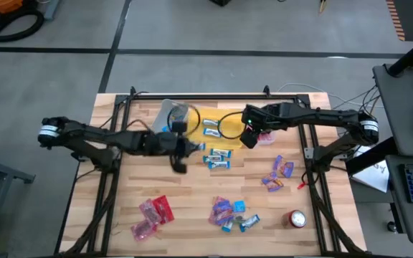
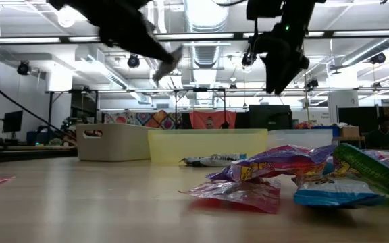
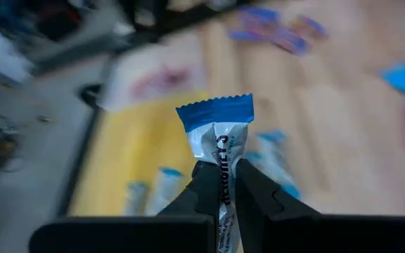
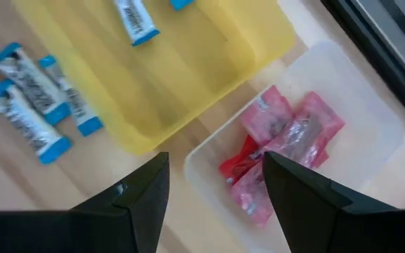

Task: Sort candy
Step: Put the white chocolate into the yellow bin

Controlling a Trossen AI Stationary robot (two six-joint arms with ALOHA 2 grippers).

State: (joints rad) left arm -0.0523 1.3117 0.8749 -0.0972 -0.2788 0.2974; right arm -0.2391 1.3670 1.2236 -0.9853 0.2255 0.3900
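Note:
My left gripper (image 3: 223, 184) is shut on a blue-and-white candy (image 3: 216, 130) above the yellow tray (image 3: 136, 151); in the high view it hovers by the tray's near left corner (image 1: 189, 147). My right gripper (image 4: 215, 184) is open and empty above the clear bin (image 4: 361, 105), which holds red-pink candy (image 4: 280, 140). The yellow tray (image 1: 217, 122) holds blue-and-white pieces (image 1: 211, 129). More blue-and-white candy (image 1: 218, 159), blue-purple candy (image 1: 278, 174), red-pink candy (image 1: 154, 215) and a mixed heap (image 1: 229, 213) lie on the table. My left gripper pinches the candy's lower body (image 3: 221, 163) between its two fingers, which lie along the piece. Its blue crimped end (image 3: 215, 111) sticks out past the fingertips. The candy is lifted clear, well above the table (image 2: 171, 57).
A grey-white bin (image 1: 167, 113) stands left of the yellow tray at the far edge. A round red and silver can (image 1: 297, 218) stands near the table's front right. Bare wood shows between the trays and the front heaps.

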